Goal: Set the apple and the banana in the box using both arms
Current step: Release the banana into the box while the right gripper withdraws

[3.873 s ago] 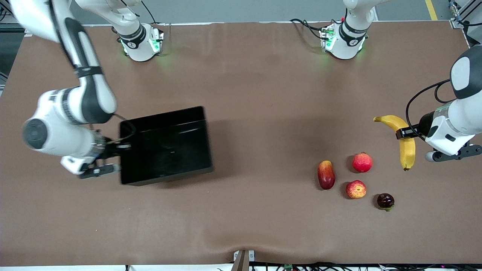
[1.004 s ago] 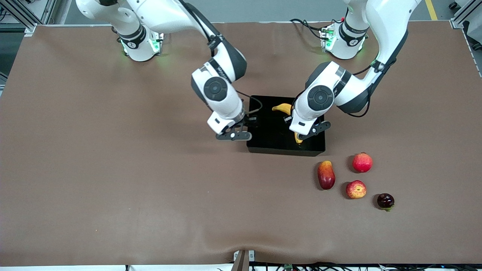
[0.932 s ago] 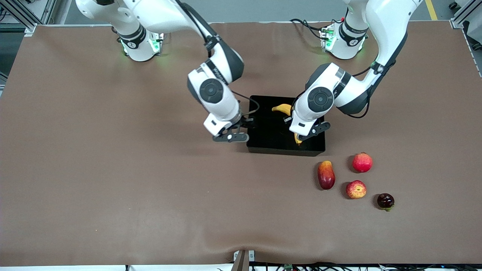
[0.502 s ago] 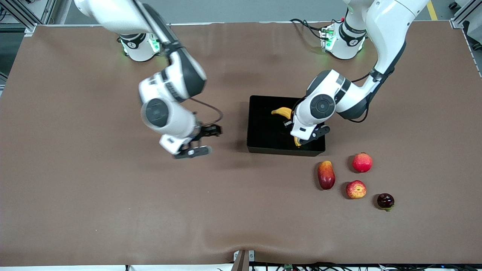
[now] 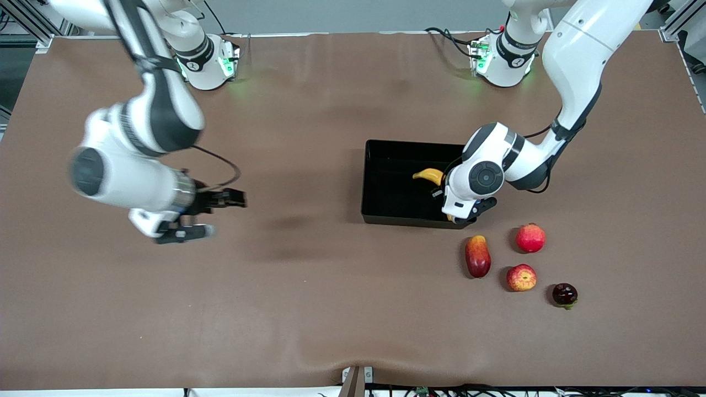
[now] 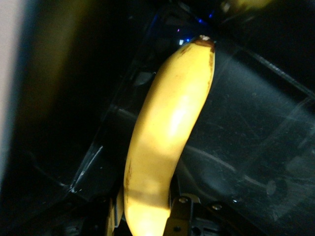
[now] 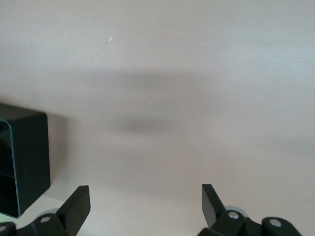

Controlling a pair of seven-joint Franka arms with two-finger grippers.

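Left wrist view: banana (image 6: 167, 132) pinched between fingers (image 6: 181, 211) inside box (image 6: 256, 128).

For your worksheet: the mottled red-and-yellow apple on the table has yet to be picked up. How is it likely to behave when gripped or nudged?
The apple is round and sits loose on the flat table, so a nudge would probably roll it. Its smooth curved skin may slip between narrow fingers. It looks firm, so probably stiff.

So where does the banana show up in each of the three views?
Front view: the banana lies over the box, mostly hidden by the left gripper shut on it.
Left wrist view: banana fills the middle, black box around it.
Right wrist view: no banana; only a box corner.
Shared landmark: the box.
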